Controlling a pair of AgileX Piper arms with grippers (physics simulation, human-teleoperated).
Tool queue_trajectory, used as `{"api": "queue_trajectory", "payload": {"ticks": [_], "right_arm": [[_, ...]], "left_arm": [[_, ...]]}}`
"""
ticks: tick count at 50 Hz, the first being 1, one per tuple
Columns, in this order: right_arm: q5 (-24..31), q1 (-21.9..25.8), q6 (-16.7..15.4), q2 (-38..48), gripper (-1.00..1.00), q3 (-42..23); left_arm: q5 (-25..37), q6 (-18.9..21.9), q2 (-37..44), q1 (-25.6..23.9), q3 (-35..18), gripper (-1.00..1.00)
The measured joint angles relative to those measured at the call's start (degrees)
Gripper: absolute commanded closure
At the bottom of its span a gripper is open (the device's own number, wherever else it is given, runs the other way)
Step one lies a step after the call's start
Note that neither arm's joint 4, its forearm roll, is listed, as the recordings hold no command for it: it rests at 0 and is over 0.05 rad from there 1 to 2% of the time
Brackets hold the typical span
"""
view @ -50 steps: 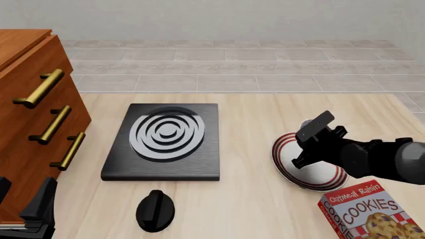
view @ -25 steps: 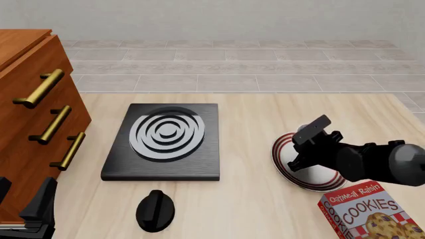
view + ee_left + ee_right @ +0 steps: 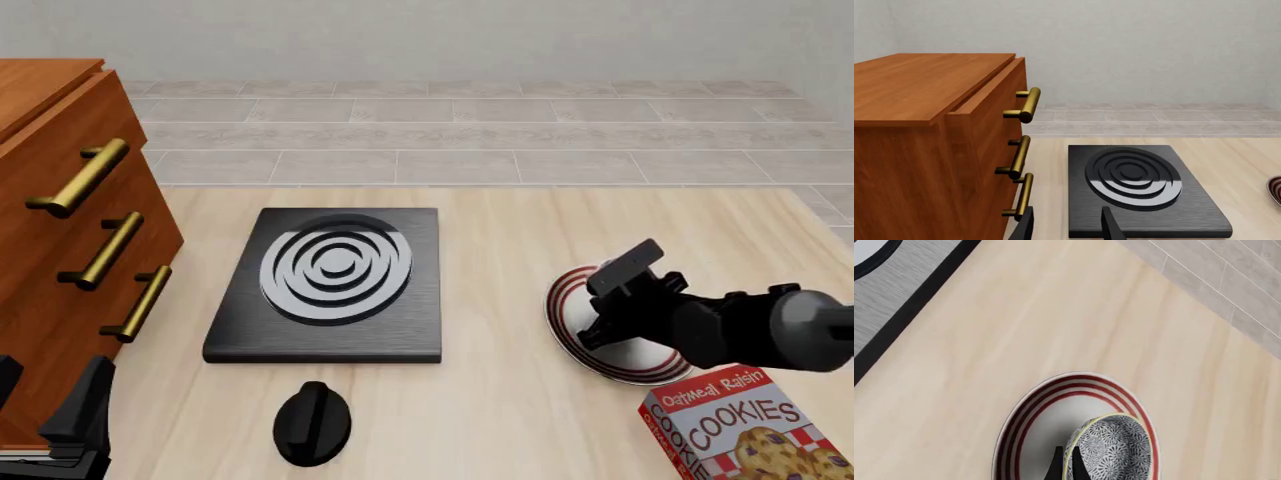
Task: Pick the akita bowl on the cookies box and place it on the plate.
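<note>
Cookies box (image 3: 754,428) partly out of frame

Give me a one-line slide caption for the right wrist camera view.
Right gripper holds the akita bowl by its rim over the red-ringed plate on the wooden table.

Black slab (image 3: 328,286) with grey-white concentric rings sits mid-table (image 3: 494,420), black knob (image 3: 312,422) just in front of it. Wooden drawer cabinet (image 3: 60,250) with three brass handles (image 3: 104,249) stands left, probably near the slab's edge.
</note>
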Motion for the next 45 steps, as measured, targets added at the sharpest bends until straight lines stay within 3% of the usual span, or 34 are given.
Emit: {"api": "queue_trajectory", "payload": {"ticks": [8,9,31,45], "right_arm": [[-0.48,-0.21,0.01,0.94,1.00,-0.28],[-0.50,-0.26,-0.01,1.02,-1.00,-0.37],[-0.88,0.26,0.52,1.94,-1.00,-1.07],[-0.59,1.28,1.23,-2.21,-1.00,0.98]], "left_arm": [[0.00,0.00,0.00,0.00,0.00,-1.00],[0.00,0.00,0.00,0.00,0.00,-1.00],[0.00,0.00,0.00,0.00,0.00,-1.00],[0.00,0.00,0.00,0.00,0.00,-1.00]]}}
